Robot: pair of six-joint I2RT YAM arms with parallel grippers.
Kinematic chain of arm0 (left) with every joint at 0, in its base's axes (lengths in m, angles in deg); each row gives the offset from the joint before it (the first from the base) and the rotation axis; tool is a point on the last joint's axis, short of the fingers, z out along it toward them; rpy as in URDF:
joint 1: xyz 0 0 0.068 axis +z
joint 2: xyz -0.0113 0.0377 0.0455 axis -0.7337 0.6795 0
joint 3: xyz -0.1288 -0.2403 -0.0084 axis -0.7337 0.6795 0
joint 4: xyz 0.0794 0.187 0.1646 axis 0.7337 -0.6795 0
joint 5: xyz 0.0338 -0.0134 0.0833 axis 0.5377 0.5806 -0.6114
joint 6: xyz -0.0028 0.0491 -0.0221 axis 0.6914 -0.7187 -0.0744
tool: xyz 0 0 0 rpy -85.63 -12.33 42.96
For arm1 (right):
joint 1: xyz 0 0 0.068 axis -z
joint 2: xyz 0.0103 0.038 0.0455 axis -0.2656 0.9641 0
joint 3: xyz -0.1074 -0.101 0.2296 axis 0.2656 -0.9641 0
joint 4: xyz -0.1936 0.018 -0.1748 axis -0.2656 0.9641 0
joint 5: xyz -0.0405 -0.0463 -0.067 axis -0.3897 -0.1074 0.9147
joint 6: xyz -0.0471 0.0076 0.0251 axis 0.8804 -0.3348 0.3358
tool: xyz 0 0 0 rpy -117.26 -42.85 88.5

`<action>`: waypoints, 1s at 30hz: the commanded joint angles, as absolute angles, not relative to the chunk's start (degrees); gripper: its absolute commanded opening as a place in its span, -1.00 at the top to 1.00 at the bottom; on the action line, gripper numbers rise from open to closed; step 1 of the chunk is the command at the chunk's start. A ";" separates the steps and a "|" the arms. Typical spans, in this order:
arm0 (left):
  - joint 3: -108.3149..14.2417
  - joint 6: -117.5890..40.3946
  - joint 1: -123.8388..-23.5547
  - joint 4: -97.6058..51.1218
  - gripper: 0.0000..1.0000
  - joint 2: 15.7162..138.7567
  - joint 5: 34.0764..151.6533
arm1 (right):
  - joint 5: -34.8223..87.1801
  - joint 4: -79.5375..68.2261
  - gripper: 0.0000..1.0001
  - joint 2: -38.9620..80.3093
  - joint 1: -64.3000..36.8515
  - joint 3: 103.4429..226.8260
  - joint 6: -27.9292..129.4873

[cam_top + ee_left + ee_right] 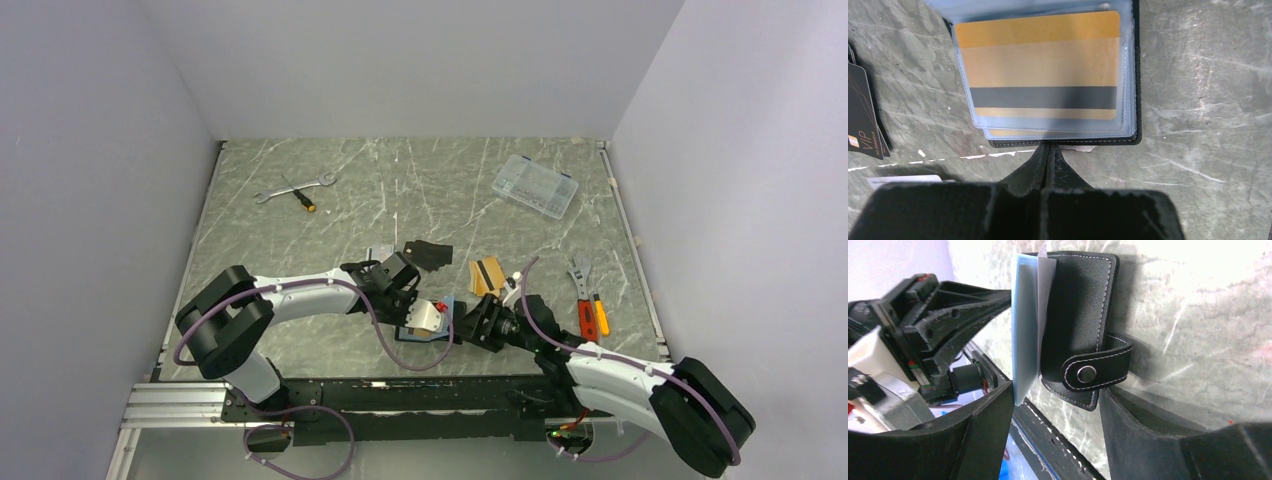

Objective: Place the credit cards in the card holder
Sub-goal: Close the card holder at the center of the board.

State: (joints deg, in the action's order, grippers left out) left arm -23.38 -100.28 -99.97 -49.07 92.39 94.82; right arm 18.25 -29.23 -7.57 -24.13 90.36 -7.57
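Straddling the card holder [1079,305], the right gripper [1055,392] stands wide — the left gripper [1049,150] shut at its edge.

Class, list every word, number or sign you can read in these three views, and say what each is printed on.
"VIP": on the black card at the left edge of the left wrist view.
"NO." plus digits: same card, digits too blurred to read.
White label: print too small to read.
Credit card in the card holder: no text shows, only a dark stripe.
Top and right wrist views: nothing readable.
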 commanded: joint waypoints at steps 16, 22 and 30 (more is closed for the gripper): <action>-23.16 -99.98 -100.74 -49.27 1.00 93.33 97.86 | 17.30 -31.60 -0.23 -16.56 -20.80 87.08 -7.27; -23.21 -99.80 -100.72 -49.34 1.00 92.79 98.59 | 16.98 -33.76 -0.22 -10.42 -20.81 88.50 -5.30; -24.23 -99.83 -100.73 -50.04 1.00 92.97 99.00 | 18.13 -37.20 -0.03 -0.06 -20.90 92.74 -3.24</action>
